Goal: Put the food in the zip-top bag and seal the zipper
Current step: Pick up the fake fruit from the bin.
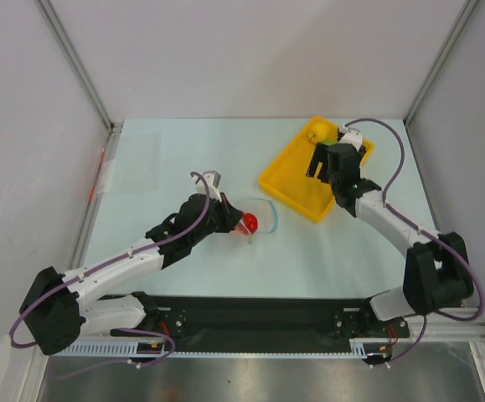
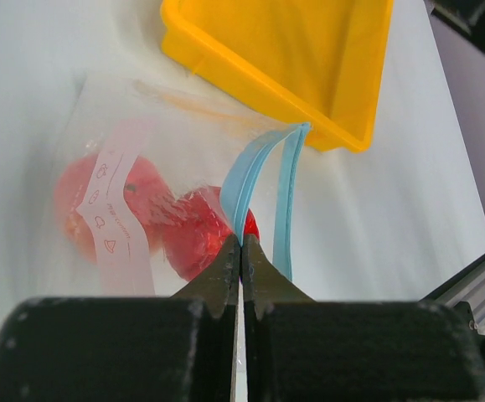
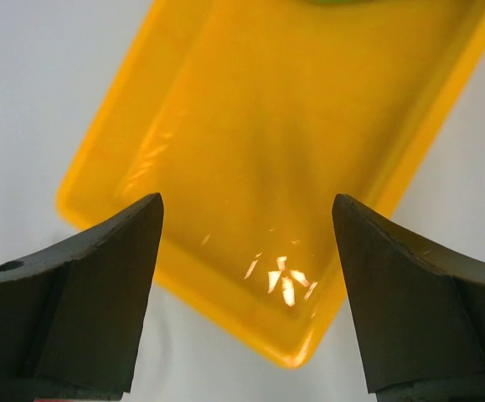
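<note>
Two reddish fruits (image 2: 87,205) (image 2: 196,239), one yellow fruit (image 1: 317,131), one green fruit (image 3: 347,2), one bag (image 2: 141,109), one tray (image 2: 309,59)

A: Where is the top view?
B: High behind the arm bases, looking down over the whole desk (image 1: 326,251) from afar.
A: The wrists?
B: Left wrist peers close past the left gripper (image 2: 240,249) at the bag (image 2: 167,126), the yellow tray's (image 2: 292,67) corner beyond; right wrist faces down close over that tray, between the right gripper's (image 3: 247,198) fingers; all three share the tray.

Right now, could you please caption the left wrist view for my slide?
Left pincer shut on the zipper of the clear bag, red fruits inside, yellow tray beyond.
</note>
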Controlling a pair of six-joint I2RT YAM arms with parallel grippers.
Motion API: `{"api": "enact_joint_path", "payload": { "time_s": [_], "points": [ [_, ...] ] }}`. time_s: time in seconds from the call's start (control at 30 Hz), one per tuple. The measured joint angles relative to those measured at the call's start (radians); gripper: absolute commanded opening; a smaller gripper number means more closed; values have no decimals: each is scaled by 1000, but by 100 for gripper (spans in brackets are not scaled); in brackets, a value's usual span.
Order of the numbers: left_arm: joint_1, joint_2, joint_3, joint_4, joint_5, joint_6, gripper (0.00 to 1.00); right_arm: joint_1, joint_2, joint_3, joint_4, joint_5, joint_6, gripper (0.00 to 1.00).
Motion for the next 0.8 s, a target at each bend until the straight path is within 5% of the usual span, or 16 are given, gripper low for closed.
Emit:
{"api": "enact_joint_path", "payload": {
  "time_s": [0.47,0.8],
  "points": [
    [0,-15,-7,7,-6,-9,0,-247,525,626,-233,114,-264,92],
    [1,-14,-7,6,-5,-11,0,-272,830,943,-341,121,-340,90]
  ]
}}
